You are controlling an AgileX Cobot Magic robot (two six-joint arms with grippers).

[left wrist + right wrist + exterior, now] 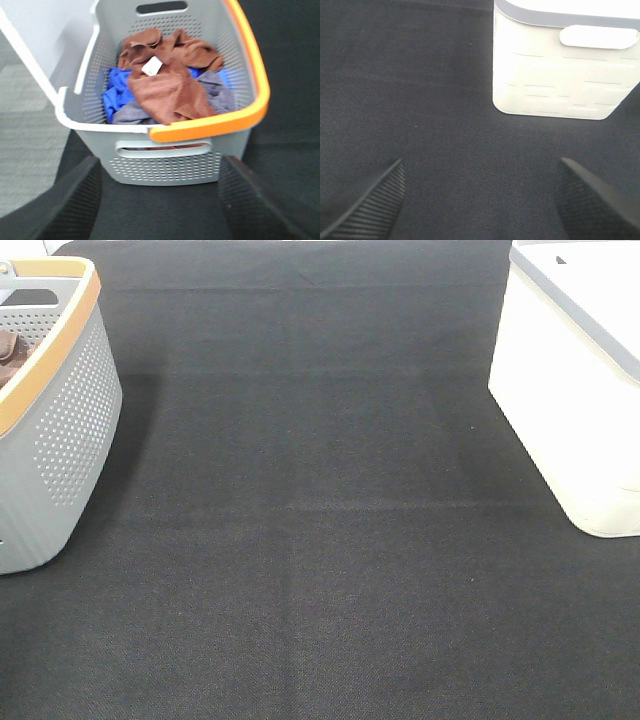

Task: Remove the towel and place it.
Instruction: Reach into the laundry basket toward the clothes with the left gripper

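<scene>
A brown towel (170, 82) with a white tag lies on top of blue and grey cloths inside a grey perforated basket (165, 167) with an orange rim. In the exterior high view the basket (60, 430) stands at the left edge and a bit of the brown towel (10, 355) shows in it. My left gripper (160, 200) is open and empty, short of the basket's near wall. My right gripper (482, 200) is open and empty over the black mat, short of a white bin (560, 70). Neither gripper shows in the exterior high view.
The white bin (570, 390) with a grey rim stands at the right edge of the black mat (320, 540). A white wall panel (40, 40) stands beside the basket in the left wrist view.
</scene>
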